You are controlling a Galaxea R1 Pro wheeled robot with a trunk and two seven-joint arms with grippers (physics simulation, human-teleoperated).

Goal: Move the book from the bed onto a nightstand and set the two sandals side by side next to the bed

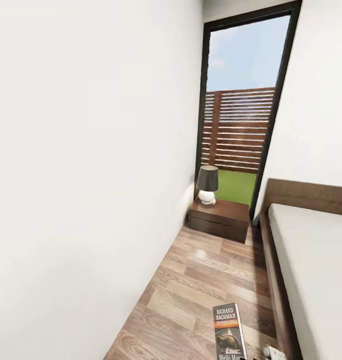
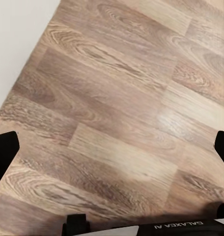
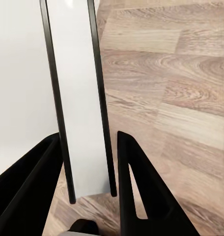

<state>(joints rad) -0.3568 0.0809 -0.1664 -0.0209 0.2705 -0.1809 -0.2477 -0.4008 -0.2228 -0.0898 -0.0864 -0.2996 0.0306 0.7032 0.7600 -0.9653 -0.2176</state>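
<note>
Wall at nine o'clock, white and bare. Left gripper point(image 2: 112, 147) hangs over the plank floor point(image 2: 122, 98), fingers spread wide, nothing between them. Nightstand point(image 1: 220, 218) at twelve o'clock under the window, a lamp point(image 1: 207, 184) on its top. Book point(image 1: 229, 332) at six o'clock, held upright; right gripper point(image 3: 90, 172) is closed on its thin edge, one finger point(image 3: 141, 196) on each cover. Judged light and fairly stiff, glossy, so liable to slip or swivel; a hold across the covers near the spine suits it. Bed point(image 1: 311, 260) at three o'clock.
</note>
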